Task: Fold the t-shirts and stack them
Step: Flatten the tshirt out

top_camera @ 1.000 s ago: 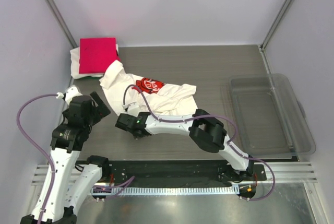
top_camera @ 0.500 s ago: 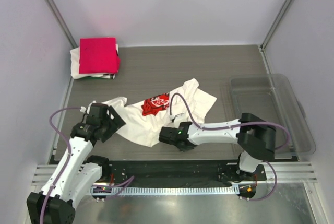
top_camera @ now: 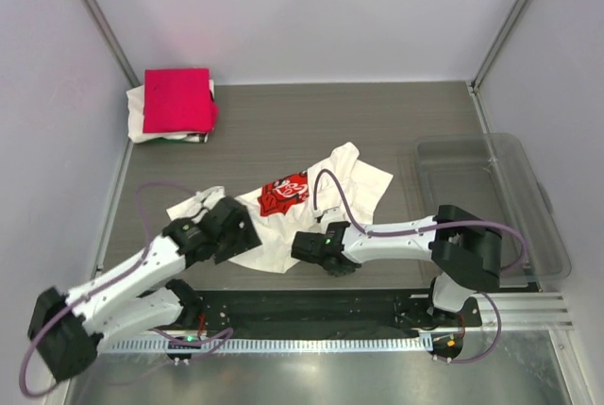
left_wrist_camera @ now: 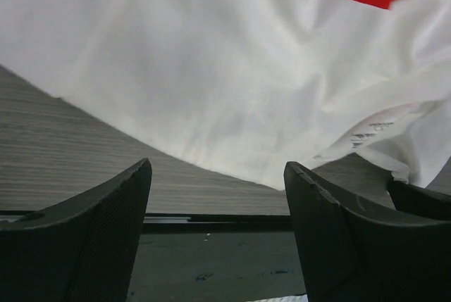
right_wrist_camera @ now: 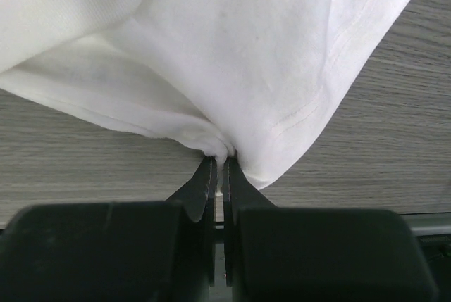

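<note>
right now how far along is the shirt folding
Done: the crimson shirt lies folded on a white shirt in the far left corner. In hand: the printed shirt is crumpled mid-table, the right gripper shut on its near hem, the left gripper open near its edge. Left: flatten, fold and stack it.

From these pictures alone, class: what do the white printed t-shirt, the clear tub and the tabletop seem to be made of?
The white printed t-shirt looks like soft matte cloth, likely cotton knit: it creases and has stitched hems. The clear tub is probably rigid plastic, glossy: what lies beneath shows through. The tabletop has a grey wood-grain finish, perhaps laminate: fine parallel streaks.
</note>
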